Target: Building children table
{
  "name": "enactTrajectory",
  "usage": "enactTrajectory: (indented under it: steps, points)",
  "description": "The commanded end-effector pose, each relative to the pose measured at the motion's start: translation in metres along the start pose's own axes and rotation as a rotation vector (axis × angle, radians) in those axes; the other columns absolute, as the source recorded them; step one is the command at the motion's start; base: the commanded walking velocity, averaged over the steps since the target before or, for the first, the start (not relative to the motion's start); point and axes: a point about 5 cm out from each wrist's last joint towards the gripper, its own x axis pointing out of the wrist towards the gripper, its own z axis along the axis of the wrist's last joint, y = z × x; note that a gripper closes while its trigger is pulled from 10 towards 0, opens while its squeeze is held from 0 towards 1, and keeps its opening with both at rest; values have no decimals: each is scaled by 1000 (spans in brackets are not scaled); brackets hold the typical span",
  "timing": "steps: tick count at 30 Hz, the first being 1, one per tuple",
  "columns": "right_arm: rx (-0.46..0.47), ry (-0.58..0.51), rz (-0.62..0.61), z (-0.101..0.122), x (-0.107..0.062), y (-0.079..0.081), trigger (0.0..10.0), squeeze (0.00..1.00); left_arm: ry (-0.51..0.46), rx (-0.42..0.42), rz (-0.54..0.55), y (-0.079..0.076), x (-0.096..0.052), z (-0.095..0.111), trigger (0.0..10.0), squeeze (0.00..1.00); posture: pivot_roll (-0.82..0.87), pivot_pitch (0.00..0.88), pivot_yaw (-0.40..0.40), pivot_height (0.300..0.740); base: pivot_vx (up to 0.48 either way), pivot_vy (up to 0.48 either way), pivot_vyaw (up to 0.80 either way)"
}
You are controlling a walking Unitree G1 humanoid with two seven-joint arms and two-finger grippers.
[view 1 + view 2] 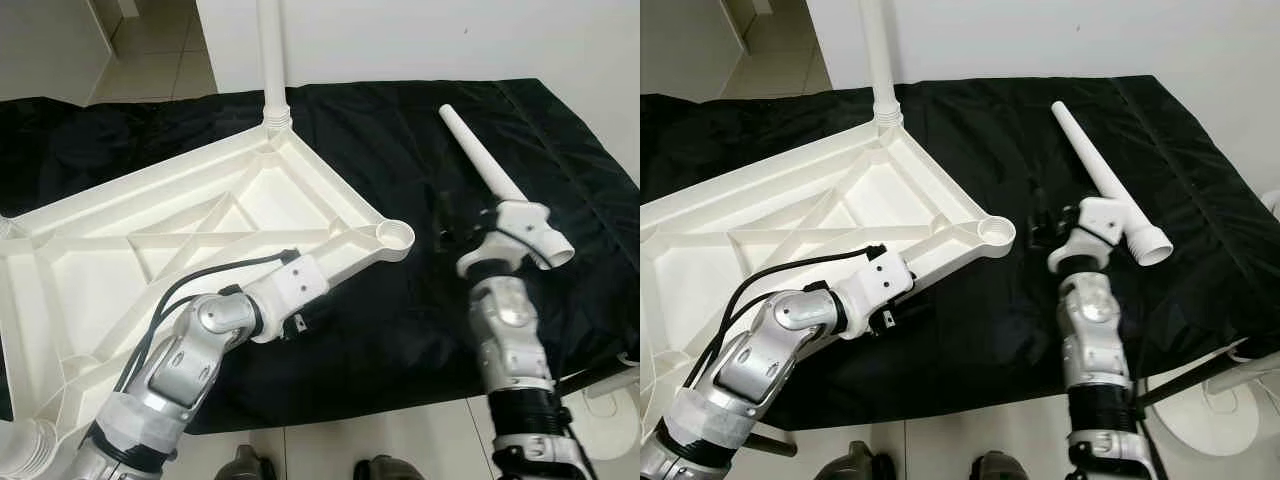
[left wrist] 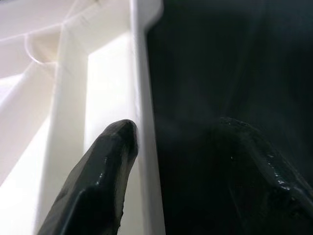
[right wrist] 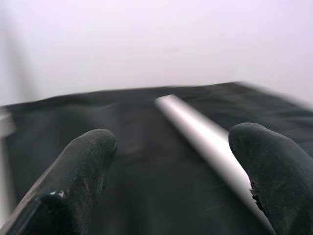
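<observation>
Left gripper (image 2: 161,161) straddles rim of upturned white plastic tabletop (image 1: 250,215), jaws apart; right gripper (image 3: 176,166) open beside tapered white plastic leg (image 1: 490,165); centre leg before closing, then aim at round corner socket (image 1: 395,236)

Cut off at the left and lower frame edges: white tabletop frame (image 1: 120,230). Upright leg (image 1: 272,60) cropped at top centre. Loose leg (image 1: 500,185) partly hidden mid-right behind right gripper (image 1: 450,232), fingers barely visible there. Blurred in the right wrist view: far cloth (image 3: 122,107).
</observation>
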Motion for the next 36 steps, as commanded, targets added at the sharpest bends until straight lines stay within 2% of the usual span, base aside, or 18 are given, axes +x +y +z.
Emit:
enactTrajectory:
  steps: [1, 2, 3, 5, 6, 8, 13, 15, 17, 20, 21, 22, 23, 24, 25, 26, 28, 36]
  points:
    - [-25, 1, -77, -1, 2, -11, 10000, 0, -47, -19, 66, 6, -1, 12, 10000, 0, -124, 48, 34, 740, 0, 0, 0]
    - [-53, 3, -148, 1, 4, -24, 10000, 0, -113, -43, 90, 7, 1, 24, 10000, 0, -129, 37, 33, 740, 0, 0, 0]
    - [-53, 3, -148, 1, 4, -24, 10000, 0, -113, -43, 90, 7, 1, 24, 10000, 0, -129, 37, 33, 740, 0, 0, 0]
    - [-93, 16, -231, 1, 6, -39, 10000, 0, -186, -77, 107, 8, 5, 39, 10000, 0, -133, 33, 32, 740, 0, 0, 0]
    - [-93, 16, -231, 1, 6, -39, 10000, 0, -186, -77, 107, 8, 5, 39, 10000, 0, -133, 33, 32, 740, 0, 0, 0]
    - [-113, 44, -278, -1, 7, -51, 10000, 0, -241, -106, 99, 6, 10, 53, 10000, 0, -131, 32, 29, 740, 0, 0, 0]
    - [-121, 55, -287, -2, 8, -56, 10000, 0, -258, -110, 91, 3, 13, 59, 10000, 0, -131, 32, 29, 740, 0, 0, 0]
    - [-128, 71, -295, -4, 8, -61, 10000, 0, -277, -113, 66, -2, 15, 65, 10000, 0, -133, 37, 37, 740, 0, 0, 0]
    - [-122, 106, -297, -8, 7, -74, 10000, 0, -301, -97, 29, -12, 19, 71, 10000, 0, -134, 41, 45, 740, 0, 0, 0]
    - [-122, 106, -297, -8, 7, -74, 10000, 0, -301, -97, 29, -12, 19, 71, 10000, 0, -134, 41, 45, 740, 0, 0, 0]
    - [-111, 125, -287, -10, 6, -80, 10000, 1000, -315, -114, -17, -17, 20, 72, 10000, 0, -134, 42, 51, 740, 0, 0, 0]
    - [-111, 125, -287, -10, 6, -80, 10000, 1000, -315, -114, -17, -17, 20, 72, 10000, 0, -134, 42, 51, 740, 0, 0, 0]
    - [-95, 143, -246, -14, 4, -83, 10000, 1000, -316, -118, -52, -21, 19, 72, 10000, 376, -135, 46, 55, 740, 0, 0, 0]
    - [-74, 165, -198, -19, 2, -86, 10000, 737, -302, -109, -74, -24, 20, 71, 10000, 0, -133, 53, 60, 740, 0, 0, 0]
    - [-74, 165, -198, -19, 2, -86, 10000, 737, -302, -109, -74, -24, 20, 71, 10000, 0, -133, 53, 60, 740, 0, 0, 0]
    - [-55, 188, -143, -23, 0, -88, 10000, 0, -291, -102, -85, -25, 20, 70, 10000, 0, -132, 57, 62, 740, 0, 0, 0]
    - [-52, 212, -88, -27, -2, -92, 10000, 0, -277, -92, -88, -26, 19, 70, 10000, 0, -129, 63, 66, 740, 0, 0, 0]
    - [-50, 233, -58, -29, -2, -97, 10000, 0, -273, -92, -90, -26, 18, 70, 10000, 0, -120, 80, 72, 740, 0, 0, 0]
